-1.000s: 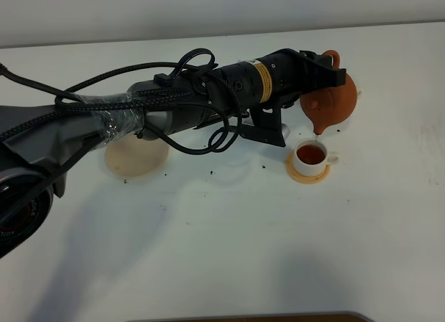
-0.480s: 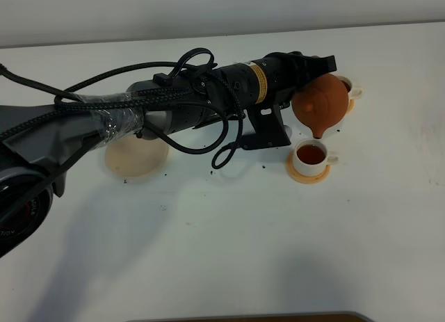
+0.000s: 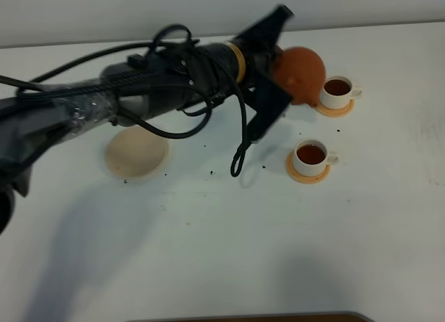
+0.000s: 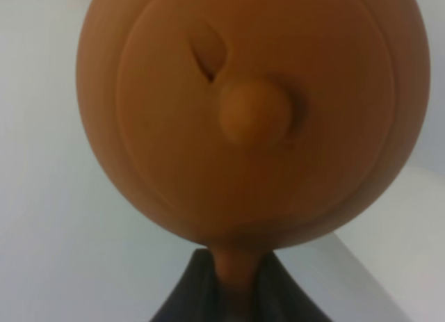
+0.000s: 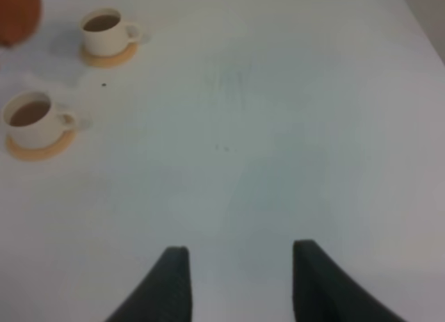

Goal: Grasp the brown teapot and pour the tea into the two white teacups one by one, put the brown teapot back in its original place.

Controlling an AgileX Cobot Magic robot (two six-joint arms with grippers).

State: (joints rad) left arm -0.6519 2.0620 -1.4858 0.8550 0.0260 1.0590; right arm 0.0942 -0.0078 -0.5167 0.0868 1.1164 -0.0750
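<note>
My left gripper (image 3: 277,66) is shut on the loop handle of the brown teapot (image 3: 302,73) and holds it above the table, just left of the far white teacup (image 3: 338,90). In the left wrist view the teapot (image 4: 250,113) fills the frame, knobbed lid facing the camera, its handle pinched between the dark fingers (image 4: 188,298). The near white teacup (image 3: 310,155) stands on its orange-tan coaster (image 3: 295,170). Both cups hold dark tea. The pale beige saucer (image 3: 137,154) lies bare at the left. My right gripper (image 5: 241,252) is open and empty, away from the cups (image 5: 104,31) (image 5: 31,119).
The left arm and its black cables (image 3: 174,85) stretch across the table's back from the left. Small dark specks (image 3: 210,172) lie scattered on the white table between the saucer and the near cup. The table's far edge meets a pale wall.
The teapot has swung off the near cup, up and to the left, and its spout no longer points down into it. The left wrist has rotated. Both cups have not moved.
</note>
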